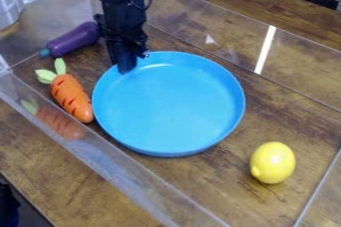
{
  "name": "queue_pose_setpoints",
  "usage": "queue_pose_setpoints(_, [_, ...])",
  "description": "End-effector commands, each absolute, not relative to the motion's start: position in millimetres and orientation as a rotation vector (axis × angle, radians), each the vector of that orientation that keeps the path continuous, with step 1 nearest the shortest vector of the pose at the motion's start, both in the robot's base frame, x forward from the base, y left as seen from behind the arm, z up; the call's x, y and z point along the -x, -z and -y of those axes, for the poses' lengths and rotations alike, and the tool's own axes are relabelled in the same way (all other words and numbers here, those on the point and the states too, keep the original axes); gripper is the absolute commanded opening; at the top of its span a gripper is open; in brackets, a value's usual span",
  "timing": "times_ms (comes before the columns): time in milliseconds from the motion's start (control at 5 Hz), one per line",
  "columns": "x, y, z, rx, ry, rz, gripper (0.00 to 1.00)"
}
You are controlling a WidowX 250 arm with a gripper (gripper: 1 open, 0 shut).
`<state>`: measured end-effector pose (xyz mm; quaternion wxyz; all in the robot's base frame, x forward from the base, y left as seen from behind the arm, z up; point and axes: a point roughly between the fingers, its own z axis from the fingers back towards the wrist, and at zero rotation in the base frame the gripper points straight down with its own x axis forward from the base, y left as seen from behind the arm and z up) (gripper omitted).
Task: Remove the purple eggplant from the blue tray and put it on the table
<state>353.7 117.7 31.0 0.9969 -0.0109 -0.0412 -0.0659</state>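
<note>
Eggplant, the purple eggplant [72,39], lies on the table [147,186] at upper left, outside the blue tray [170,106] and apart from its rim. Long axis runs diagonally: one end points lower-left toward the frame's left edge, the other upper-right, where it goes behind the arm. The lower-left end has the cap.

Gripper [126,64] points straight down at the tray's upper-left rim, fingers pressed together, tips right at the rim edge. Whether they pinch the rim itself can't be made out. It doesn't have hold of the eggplant, which sits just left of the arm.

Tray is empty, blue interior bare, sitting mid-table. Orange carrot [70,94] with green leaves lies just left of the tray, almost touching the rim, leaves pointing up-left, tip down-right. Yellow lemon [273,161] sits at lower right, near the tray but apart. Clear plastic wall [80,166] runs along the near-left side of the workspace.
</note>
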Motion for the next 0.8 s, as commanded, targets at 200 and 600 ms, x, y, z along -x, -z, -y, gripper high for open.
queue_pose_setpoints(200, [-363, -42.9, -131, -0.039, -0.012, 0.122, 0.0])
queue_pose_setpoints(600, [-356, -54.3, -148, -0.048, -0.038, 0.113, 0.0])
